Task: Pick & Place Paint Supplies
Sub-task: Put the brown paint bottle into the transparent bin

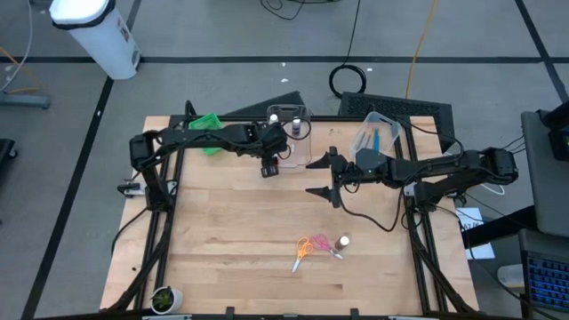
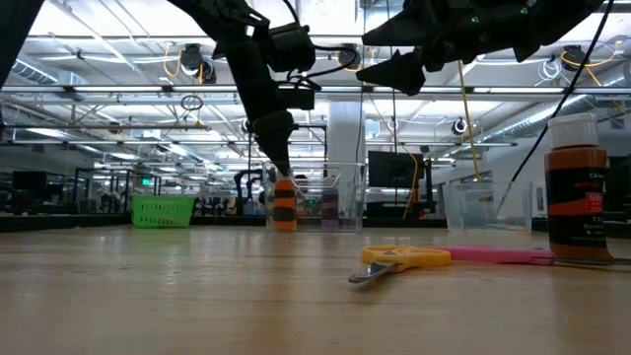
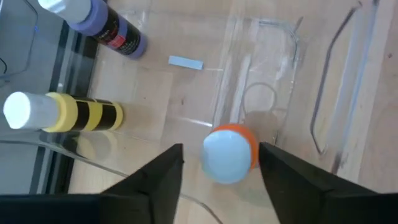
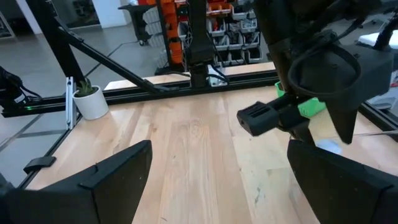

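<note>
Over the clear tub at the table's far edge, your left gripper is standing open astride the upright orange paint bottle; your right gripper is hanging wide open mid-table.

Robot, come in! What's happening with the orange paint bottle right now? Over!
Left tool open around orange bottle, standing in the clear tub. Right tool open, empty, mid-table. Nothing blocking.

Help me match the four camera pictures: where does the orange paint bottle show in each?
High view: hidden under the left gripper inside the clear tub.
Low view: orange paint bottle centre-left, upright, inside the tub.
Left wrist view: low centre, white cap between open jaws.
Right wrist view: pale cap at the right, under the left gripper.
Shared landmark: the clear tub.
</note>
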